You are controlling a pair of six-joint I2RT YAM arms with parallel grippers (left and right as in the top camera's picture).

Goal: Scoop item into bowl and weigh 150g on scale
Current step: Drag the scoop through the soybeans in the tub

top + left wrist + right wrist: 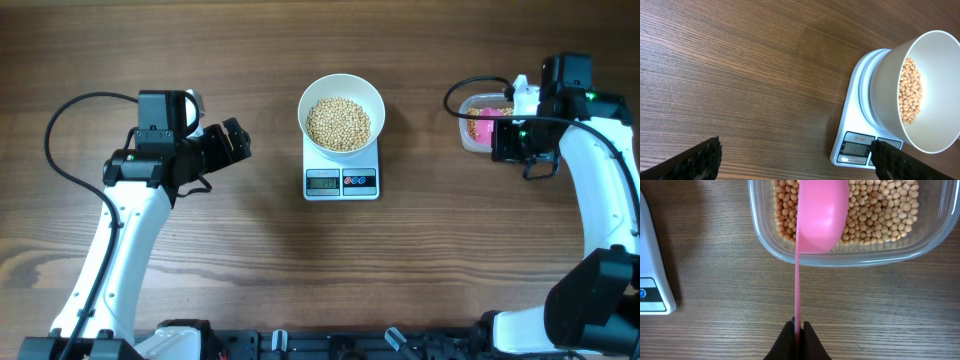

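Observation:
The white bowl point(341, 112) stands on the white scale point(341, 181) at mid-table, holding a layer of tan beans point(338, 123). My left gripper point(237, 140) hovers left of the scale, open and empty. In the left wrist view its fingers frame bare wood, with the gripper point(796, 147) just left of the scale point(855, 120) and the bowl point(890, 95). My right gripper point(798, 326) is shut on the thin handle of the pink scoop point(822, 215). The scoop's head rests over beans point(880, 210) in the clear tub point(840, 260).
The clear tub point(470, 110) sits at the far right, partly covered by my right arm. The scale's corner point(652, 280) shows at the left edge of the right wrist view. Wood tabletop lies between the scale and the tub.

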